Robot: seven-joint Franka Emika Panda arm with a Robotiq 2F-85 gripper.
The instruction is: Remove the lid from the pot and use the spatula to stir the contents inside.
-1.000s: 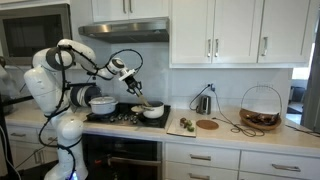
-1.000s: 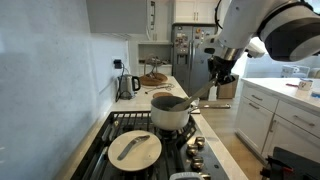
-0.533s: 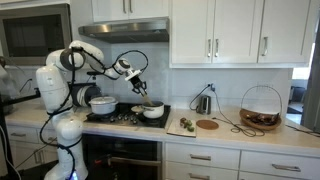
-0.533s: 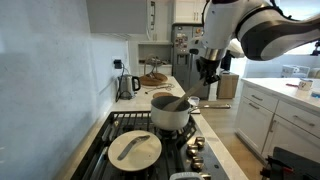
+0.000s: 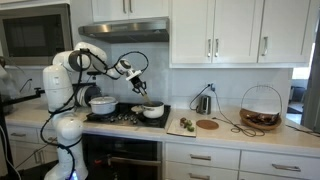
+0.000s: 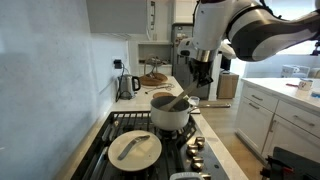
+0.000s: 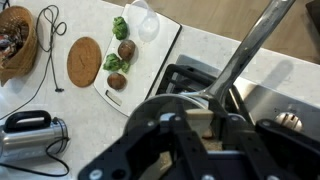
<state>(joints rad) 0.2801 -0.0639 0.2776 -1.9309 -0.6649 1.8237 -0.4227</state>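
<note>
Pot (image 6: 170,118) sits uncovered on the stove (image 6: 118,123), with the spatula (image 6: 180,100) inside it, handle pointing to 1 o'clock. The lid (image 6: 135,149) lies at 7 o'clock from it. The tool (image 6: 200,82) hangs above, jaws closed on the spatula's handle.

I see the pot (image 6: 170,116) white outside and dark inside on the black stove (image 6: 100,135). The spatula (image 7: 245,50) in it reads light beige. The larger pot (image 5: 102,103) on the stove is white too. Beside the stove, a white board (image 7: 155,55) carries green and brown vegetables; beyond that lies a round brown mat (image 7: 84,60).
</note>
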